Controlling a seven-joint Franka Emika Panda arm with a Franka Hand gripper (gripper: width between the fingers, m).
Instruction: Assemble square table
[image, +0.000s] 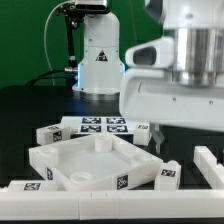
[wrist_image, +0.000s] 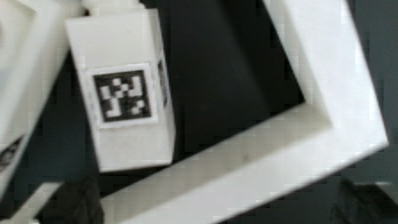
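Gripper (image: 154, 133) hanging low over leg (wrist_image: 121, 95), likely to grab it | fingers: spread | leg lying flat, tag up, near tabletop (image: 85, 160), tucked by white bar (wrist_image: 302, 140) | tabletop open side up, ready for legs

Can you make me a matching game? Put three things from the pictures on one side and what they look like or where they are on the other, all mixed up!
Things:
1. tabletop
2. marker board
3. leg

Clues:
A. flat strip with several black-and-white tags, lying beyond the tray in the exterior view
B. chunky white block with one tag, close up in the wrist view
C. white square tray with a raised rim and round sockets

Pairs: 1-C, 2-A, 3-B
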